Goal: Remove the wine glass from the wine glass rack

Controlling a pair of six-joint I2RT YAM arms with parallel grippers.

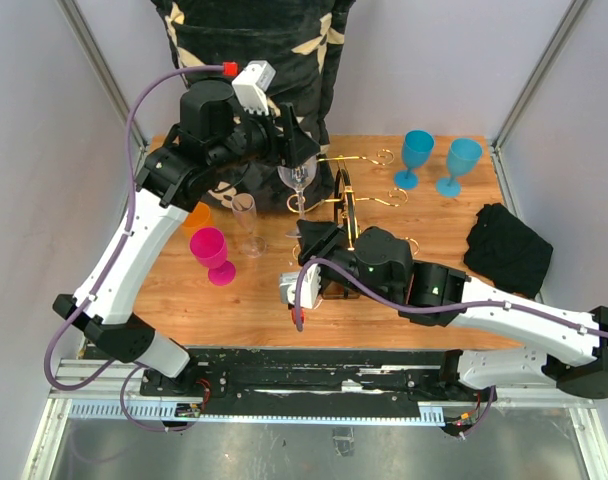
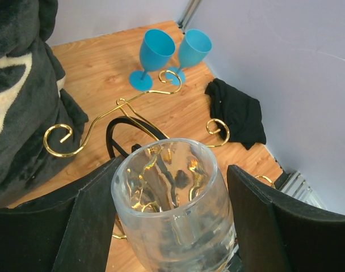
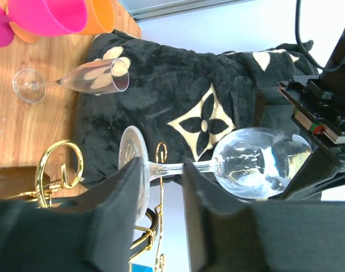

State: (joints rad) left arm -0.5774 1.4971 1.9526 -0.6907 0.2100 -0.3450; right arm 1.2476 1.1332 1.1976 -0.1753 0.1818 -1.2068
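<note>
A clear wine glass point(image 1: 298, 178) stands upright in the air, bowl up, just left of the wine glass rack point(image 1: 350, 196). The rack has gold wire arms with scroll ends on a dark body. My left gripper point(image 1: 296, 150) is shut on the glass's bowl point(image 2: 172, 209), with one black finger on each side. The rack's gold arms point(image 2: 120, 103) lie below and beyond it. My right gripper point(image 1: 309, 238) is open at the glass's foot. In the right wrist view its fingers point(image 3: 164, 170) stand apart, with the foot point(image 3: 129, 156) at one finger and the stem crossing the gap.
Two blue goblets point(image 1: 417, 155) stand at the back right, and a black cloth point(image 1: 506, 248) lies at the right edge. A pink goblet point(image 1: 210, 250), an orange cup point(image 1: 197, 215) and a clear flute point(image 1: 246, 222) stand to the left. A dark plush bag point(image 1: 254, 50) fills the back.
</note>
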